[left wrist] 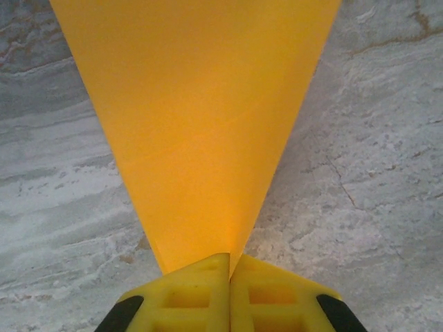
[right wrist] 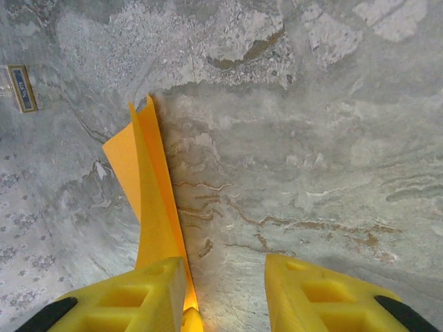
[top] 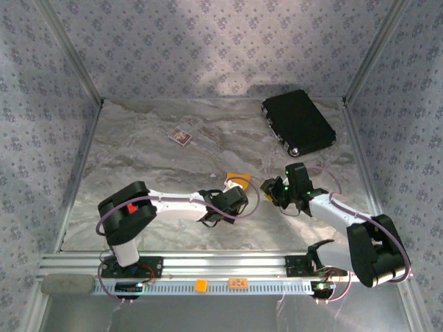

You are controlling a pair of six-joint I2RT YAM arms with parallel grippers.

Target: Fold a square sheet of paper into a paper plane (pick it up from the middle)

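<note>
The square sheet of paper (left wrist: pixel 201 124), folded narrow, lies just toward 6 o'clock from the middle of the table (top: pixel 138 159). The left gripper (left wrist: pixel 229 261) is clamped on its narrow end, and the paper fans away toward 12 o'clock. The right gripper (right wrist: pixel 225 283) stands at the sheet's 3 o'clock with jaws apart; one finger may touch the paper, though that is hard to tell. I judge this mid-fold: next, the right must close on the free edge without pulling it from the left's pinch.
</note>
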